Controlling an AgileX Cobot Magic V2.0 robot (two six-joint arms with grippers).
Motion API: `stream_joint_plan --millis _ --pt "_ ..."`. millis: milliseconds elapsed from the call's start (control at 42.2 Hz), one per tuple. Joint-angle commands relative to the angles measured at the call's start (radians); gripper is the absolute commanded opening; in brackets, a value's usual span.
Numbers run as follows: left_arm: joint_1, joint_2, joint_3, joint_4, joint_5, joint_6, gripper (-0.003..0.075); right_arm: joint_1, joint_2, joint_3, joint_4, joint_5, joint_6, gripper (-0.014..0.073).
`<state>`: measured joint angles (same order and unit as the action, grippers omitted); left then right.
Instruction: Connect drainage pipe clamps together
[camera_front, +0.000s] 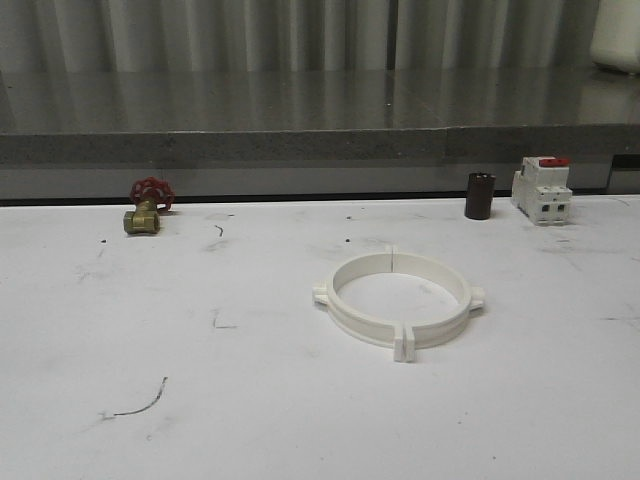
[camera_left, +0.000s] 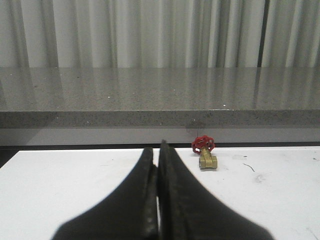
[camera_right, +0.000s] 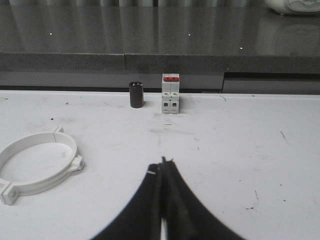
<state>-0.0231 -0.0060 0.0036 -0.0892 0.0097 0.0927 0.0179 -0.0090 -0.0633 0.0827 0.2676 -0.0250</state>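
Note:
The two white drainage pipe clamps (camera_front: 398, 299) lie flat on the white table, their end tabs meeting so the halves form one ring. That ring (camera_right: 37, 162) also shows in the right wrist view, off to the side of my right gripper (camera_right: 162, 165), which is shut with nothing in it and stands apart from the ring. My left gripper (camera_left: 157, 150) is shut and empty too, its black fingers pressed together above bare table.
A brass valve with a red handwheel (camera_front: 148, 205) sits at the table's back left. At the back right stand a dark cylinder (camera_front: 479, 195) and a white breaker with a red top (camera_front: 542, 189). A grey stone ledge (camera_front: 320, 145) runs behind the table.

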Motion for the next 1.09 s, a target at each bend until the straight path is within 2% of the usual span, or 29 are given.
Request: stream_joint_plan --millis 0,118,403,900,1066 --pt "-0.008 -0.01 0.023 -0.008 -0.072 -0.003 -0.002 -0.006 -0.018 0.025 -0.008 -0.179 -0.01 -0.0116" --pt "-0.008 -0.01 0.023 -0.008 -0.072 -0.003 -0.002 -0.006 -0.018 0.09 -0.008 -0.305 -0.01 -0.0116" --pt "-0.008 -0.01 0.023 -0.008 -0.072 -0.003 -0.002 0.038 -0.018 0.086 -0.008 -0.297 -0.01 -0.0116" --pt "-0.008 -0.01 0.023 -0.008 -0.072 -0.003 -0.002 0.037 -0.017 0.087 0.003 -0.299 -0.009 -0.0116" --pt "-0.008 -0.01 0.023 -0.008 -0.072 -0.003 -0.002 0.03 -0.017 0.087 -0.01 -0.337 0.055 -0.0116"
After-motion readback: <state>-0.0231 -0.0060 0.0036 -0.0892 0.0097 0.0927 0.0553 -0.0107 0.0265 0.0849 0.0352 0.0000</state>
